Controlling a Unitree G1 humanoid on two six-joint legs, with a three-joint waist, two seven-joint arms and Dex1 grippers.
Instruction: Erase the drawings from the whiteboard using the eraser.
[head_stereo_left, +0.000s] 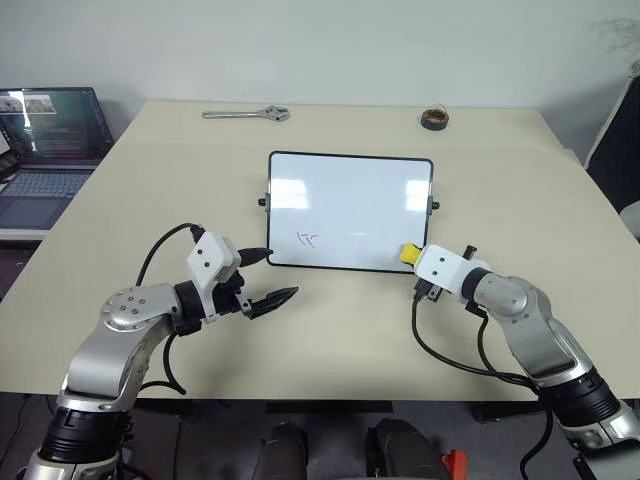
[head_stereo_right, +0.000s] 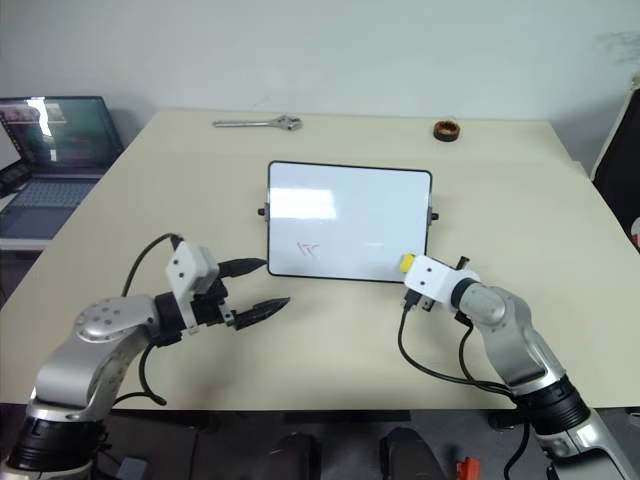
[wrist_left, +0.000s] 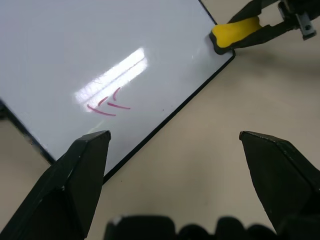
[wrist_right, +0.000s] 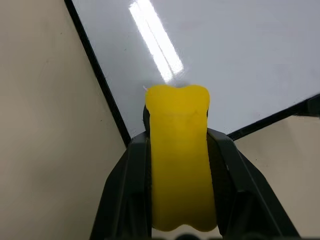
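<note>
Right hand (head_stereo_left: 412, 262) clamps eraser (wrist_right: 180, 160) at whiteboard (head_stereo_left: 350, 200) near corner | left hand (head_stereo_left: 272, 278) open, empty | drawings (wrist_left: 107, 104) remain (erasing pending)

Bare table (head_stereo_left: 150, 200) lies open left and right of the whiteboard (head_stereo_left: 350, 205) and along its near edge — room to pass. The left gripper (head_stereo_left: 268, 276), fingers spread, stands by the board's near-left corner; the right gripper (head_stereo_left: 412, 262), clamping the eraser (head_stereo_left: 408, 254), occupies the near-right corner. A wrench (head_stereo_left: 247, 114) and a tape roll (head_stereo_left: 433, 119) sit far back — well apart from the board.
</note>
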